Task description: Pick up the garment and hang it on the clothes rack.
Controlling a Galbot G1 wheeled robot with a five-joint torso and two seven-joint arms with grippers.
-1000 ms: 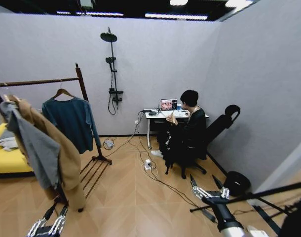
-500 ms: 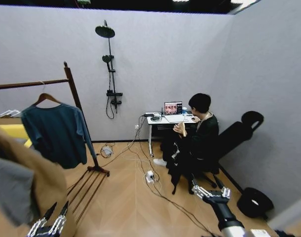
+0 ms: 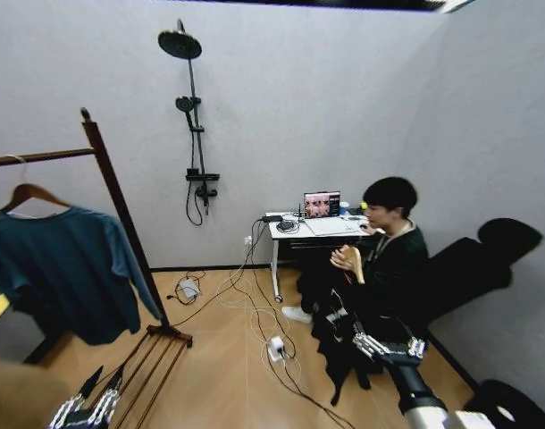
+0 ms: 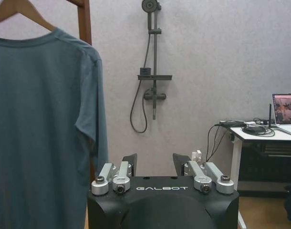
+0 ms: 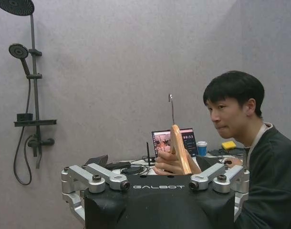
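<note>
Held up in a seated person's hand [image 3: 344, 262], beside the bench [image 3: 295, 232] and well apart from the clothes rack [image 3: 112, 192]: the garment [image 5: 180, 151] on its light wooden hanger. Seen edge-on from the right wrist, long axis near upright with a slight lean, metal hook pointing straight up. Black cloth below hard to separate from the person's dark clothes.

Right gripper [image 3: 386, 345] low and in front of the person, fingers spread apart, gripping nothing. Left gripper [image 3: 87, 407] low near the rack's base, fingers likewise parted and empty, facing the teal sweater [image 3: 67, 268] hung on the bar.

Compared with a second ago: camera closer to the scene, so rack and sweater now further left, person further right.
</note>
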